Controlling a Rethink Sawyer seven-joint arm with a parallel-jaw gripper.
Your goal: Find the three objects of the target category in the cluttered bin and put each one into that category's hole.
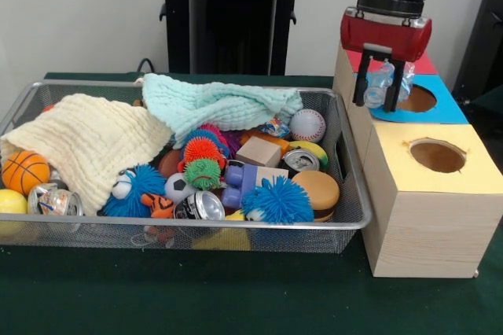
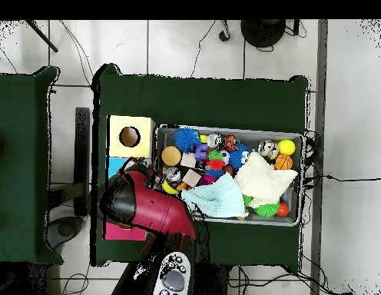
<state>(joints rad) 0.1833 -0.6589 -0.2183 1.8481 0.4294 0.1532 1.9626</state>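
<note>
My gripper (image 1: 375, 101) is shut on a small clear plastic bottle (image 1: 382, 77) and holds it in the air just above the left edge of the blue-topped box (image 1: 452, 108), beside its round hole (image 1: 418, 99). The silver wire-mesh bin (image 1: 196, 229) lies to the left of the boxes, full of toys; it also shows in the overhead view (image 2: 224, 129). No other clear bottle shows in the bin. In the overhead view the red arm (image 2: 147, 207) covers the gripper and most of the blue box.
A yellow-topped wooden box (image 1: 471, 182) with a hole (image 1: 438, 156) stands nearest the camera, and a red-topped one (image 1: 424, 64) behind the blue. A cream cloth (image 1: 86, 142) and a mint cloth (image 1: 212, 103) cover part of the bin. Silver cans (image 1: 203, 207), balls and fuzzy toys fill it.
</note>
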